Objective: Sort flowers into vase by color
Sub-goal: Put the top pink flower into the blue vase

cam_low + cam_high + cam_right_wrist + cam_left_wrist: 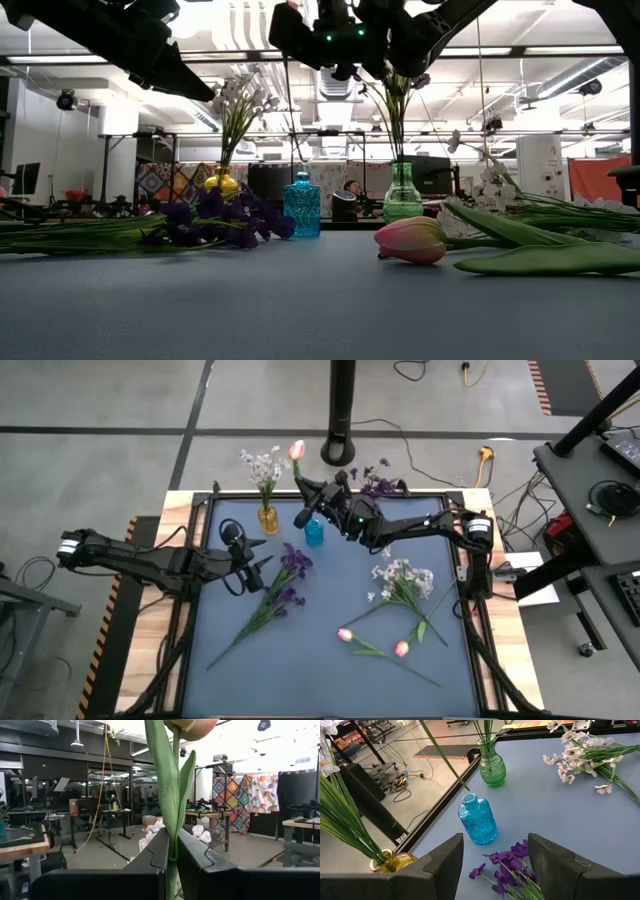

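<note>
My right gripper [312,500] [172,845] is above the blue vase [314,532] [477,820], shut on a pink tulip [297,450]. The tulip stem's lower end [465,782] hangs just over the blue vase's mouth. My left gripper [252,563] [495,865] is open and hovers by the dark purple blooms [290,575] [512,867] lying on the mat. White-lavender sprigs [263,465] stand in the yellow vase [268,518]. Purple blooms [378,482] stand in the green vase [492,765]. A white sprig bunch [405,582] and two pink tulips [345,634] [401,649] lie on the mat. My right gripper pinches the tulip's stem and leaves [173,832] between its two fingers, some way below the bud [192,727]. The fingers lie across the stem. The tulip is lifted clear and stands nearly upright, bud above the fingers and stem end hanging below.
The three vases stand in a row near the mat's far edge [330,495], the blue one in the middle. A black frame [200,540] borders the mat. A black post [342,410] rises behind the table. The near part of the mat [300,680] is bare.
</note>
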`<state>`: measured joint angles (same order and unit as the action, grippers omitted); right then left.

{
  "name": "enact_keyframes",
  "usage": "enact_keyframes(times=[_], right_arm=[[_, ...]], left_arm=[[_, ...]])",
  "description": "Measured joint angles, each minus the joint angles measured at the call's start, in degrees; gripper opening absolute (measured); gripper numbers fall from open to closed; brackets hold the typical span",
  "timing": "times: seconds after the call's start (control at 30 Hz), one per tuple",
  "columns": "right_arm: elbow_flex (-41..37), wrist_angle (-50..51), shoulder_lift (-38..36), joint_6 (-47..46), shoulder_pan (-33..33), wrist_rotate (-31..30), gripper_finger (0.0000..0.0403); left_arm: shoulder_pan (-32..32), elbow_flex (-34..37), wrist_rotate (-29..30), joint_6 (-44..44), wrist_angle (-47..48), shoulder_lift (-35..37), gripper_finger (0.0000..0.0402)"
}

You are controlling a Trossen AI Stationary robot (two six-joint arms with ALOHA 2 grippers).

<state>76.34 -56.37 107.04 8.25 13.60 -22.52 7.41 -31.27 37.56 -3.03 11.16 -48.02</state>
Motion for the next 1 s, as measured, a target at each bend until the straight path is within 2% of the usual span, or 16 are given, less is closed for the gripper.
enact_keyframes(times=[1.0], right_arm=[[-0.32,2.13,0.0,-3.65,1.77,0.36,0.0018]], left_arm=[[0.01,0.0,0.0,0.61,-0.06,0.01,0.0204]])
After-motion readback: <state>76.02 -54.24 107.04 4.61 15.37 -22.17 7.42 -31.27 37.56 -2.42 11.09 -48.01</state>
